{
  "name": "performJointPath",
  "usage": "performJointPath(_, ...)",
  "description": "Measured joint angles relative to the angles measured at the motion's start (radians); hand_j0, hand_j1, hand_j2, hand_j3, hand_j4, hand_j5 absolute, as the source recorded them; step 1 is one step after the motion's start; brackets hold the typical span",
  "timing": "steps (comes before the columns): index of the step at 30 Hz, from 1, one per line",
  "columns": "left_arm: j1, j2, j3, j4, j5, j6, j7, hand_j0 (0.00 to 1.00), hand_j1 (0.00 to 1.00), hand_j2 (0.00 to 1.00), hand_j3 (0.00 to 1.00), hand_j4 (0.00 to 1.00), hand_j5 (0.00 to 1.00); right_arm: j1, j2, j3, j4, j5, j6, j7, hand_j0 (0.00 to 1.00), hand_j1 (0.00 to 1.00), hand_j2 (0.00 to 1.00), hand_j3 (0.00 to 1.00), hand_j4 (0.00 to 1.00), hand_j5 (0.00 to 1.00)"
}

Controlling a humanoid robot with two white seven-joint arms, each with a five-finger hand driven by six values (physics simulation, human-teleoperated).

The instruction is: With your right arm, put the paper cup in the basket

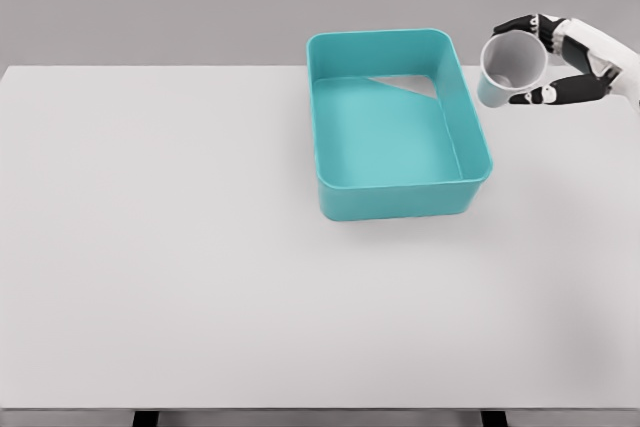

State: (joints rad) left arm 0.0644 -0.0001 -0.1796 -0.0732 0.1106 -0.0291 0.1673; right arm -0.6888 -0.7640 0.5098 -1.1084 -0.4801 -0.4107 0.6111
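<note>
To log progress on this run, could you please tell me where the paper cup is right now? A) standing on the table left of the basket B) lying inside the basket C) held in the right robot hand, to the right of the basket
C: the right robot hand grips the paper cup beside the teal basket, which holds nothing.

White table (pixel 180 247), teal basket (pixel 398 127) on its far right half, nothing inside, right hand (pixel 555 62) coming in from the right edge, fingers wrapped round a pale cup (pixel 510 70), cup tilted, mouth facing the camera, just beside the basket's right rim
</note>
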Motion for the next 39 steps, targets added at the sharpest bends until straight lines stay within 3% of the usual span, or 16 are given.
performJointPath(21,0.0,0.0,0.0,0.0,0.0,0.0,0.0,1.0,1.0,1.0,1.0,1.0,1.0,-0.02,0.063,0.013,-0.101,0.012,0.004,0.0,0.77,0.77,0.77,0.77,0.77,0.77)
performJointPath(33,-0.002,0.0,0.0,0.0,0.0,0.0,0.0,1.0,1.0,1.0,1.0,1.0,1.0,-0.026,0.133,0.03,-0.096,0.096,0.006,0.0,0.77,0.77,0.77,0.77,0.77,0.77)
performJointPath(39,-0.002,0.0,0.0,0.0,0.0,0.0,0.0,1.0,1.0,1.0,1.0,1.0,1.0,-0.063,0.186,0.043,-0.077,0.214,0.042,0.0,0.78,0.78,0.78,0.78,0.78,0.78)
